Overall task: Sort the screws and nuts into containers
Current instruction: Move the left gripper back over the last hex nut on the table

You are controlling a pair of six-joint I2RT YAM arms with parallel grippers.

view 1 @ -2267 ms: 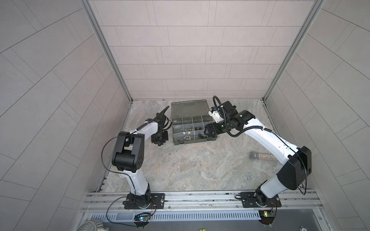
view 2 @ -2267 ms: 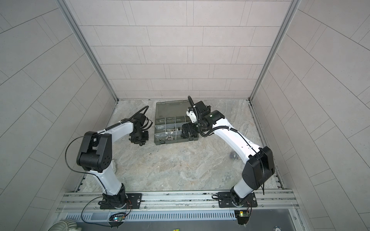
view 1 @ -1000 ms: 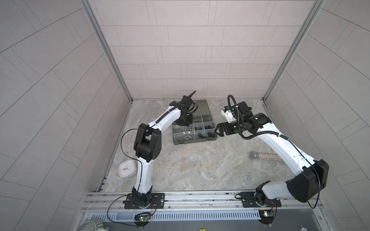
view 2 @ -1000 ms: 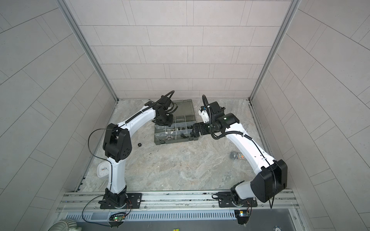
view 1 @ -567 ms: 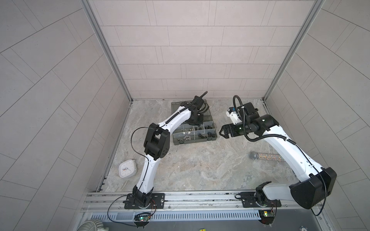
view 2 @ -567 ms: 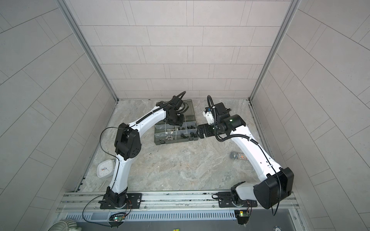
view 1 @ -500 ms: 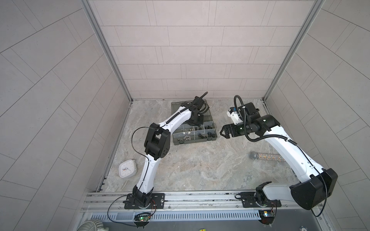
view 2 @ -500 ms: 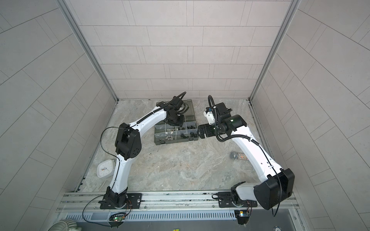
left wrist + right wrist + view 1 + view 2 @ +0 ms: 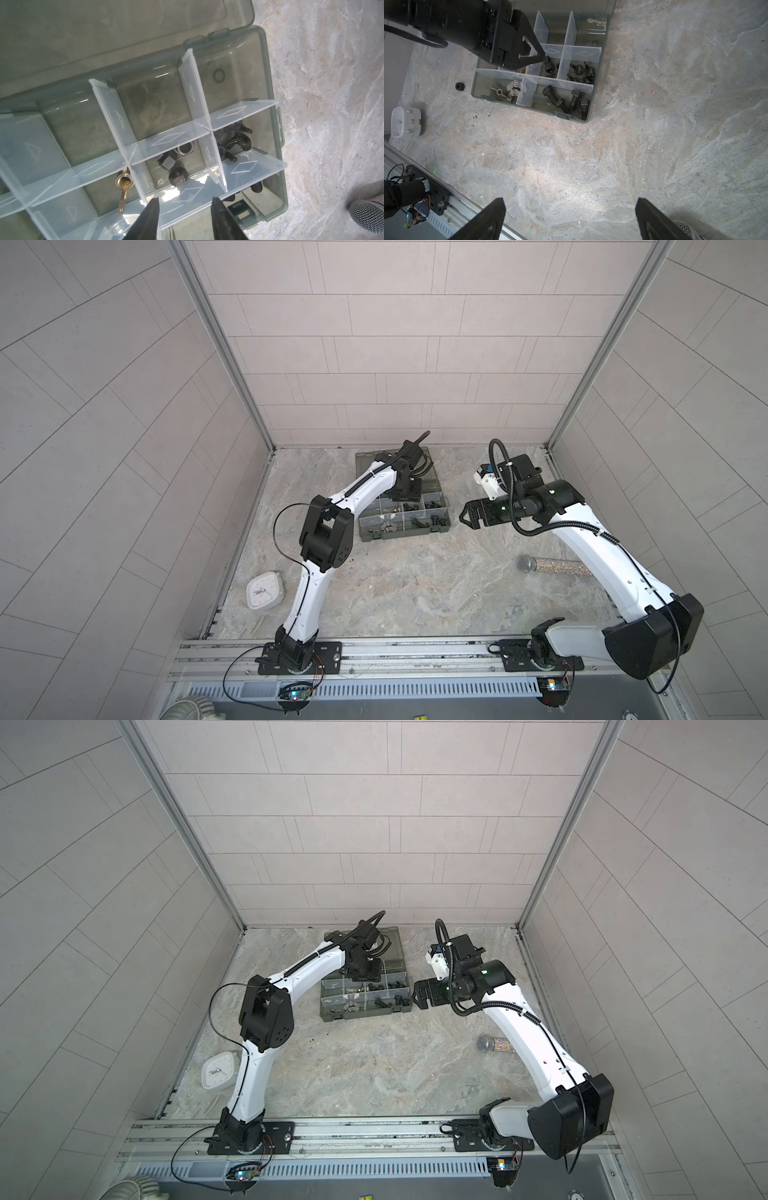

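The grey organizer case lies open near the back wall in both top views. My left gripper hangs open over its middle containers, with nothing between the fingers. Just beyond the tips lie black hex nuts, with black winged nuts in the neighbouring container. In the right wrist view several screws fill a front container. One loose nut sits on the floor beside the case. My right gripper is wide open above bare floor, to the right of the case.
A white clock lies on the floor at the left by the wall. A glittery microphone lies at the right under the right arm. The case's lid lies flat behind the containers.
My left arm swung from the floor left of the case to above its containers, and its jaws have parted. My right gripper drew back to the right, off the case's edge.
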